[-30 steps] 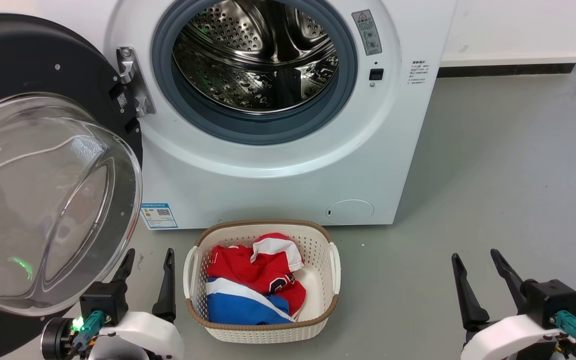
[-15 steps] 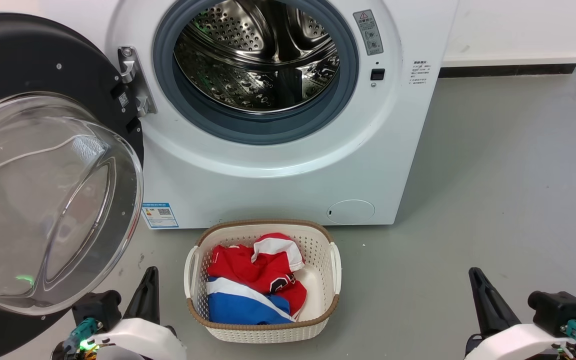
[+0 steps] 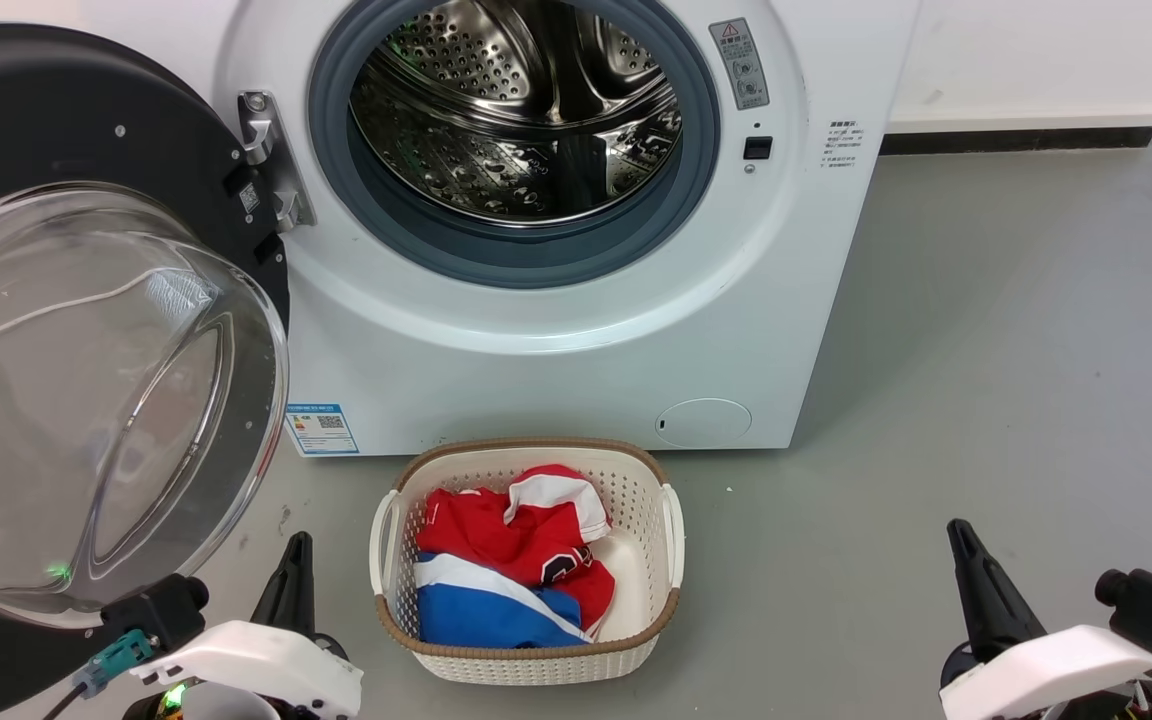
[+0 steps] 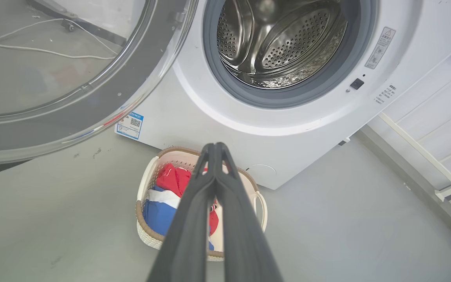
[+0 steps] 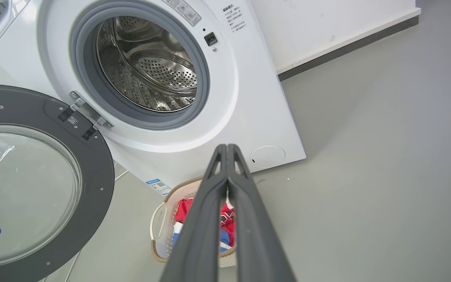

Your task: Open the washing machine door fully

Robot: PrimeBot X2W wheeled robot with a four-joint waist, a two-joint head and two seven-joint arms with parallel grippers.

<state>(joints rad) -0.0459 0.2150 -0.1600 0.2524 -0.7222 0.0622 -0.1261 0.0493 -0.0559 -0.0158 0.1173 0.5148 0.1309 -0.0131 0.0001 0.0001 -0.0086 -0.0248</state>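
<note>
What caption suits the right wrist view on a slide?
Washing machine door stands wide open, steel drum exposed, laundry basket on the floor, right tool shut.

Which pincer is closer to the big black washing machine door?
Left. The left pincer sits right by the door's bottom edge; the right pincer is far off, beyond the laundry basket.

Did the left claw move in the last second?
Yes. The left claw dropped down the head view, its tip now lower against the basket beside it, and it shut.
</note>
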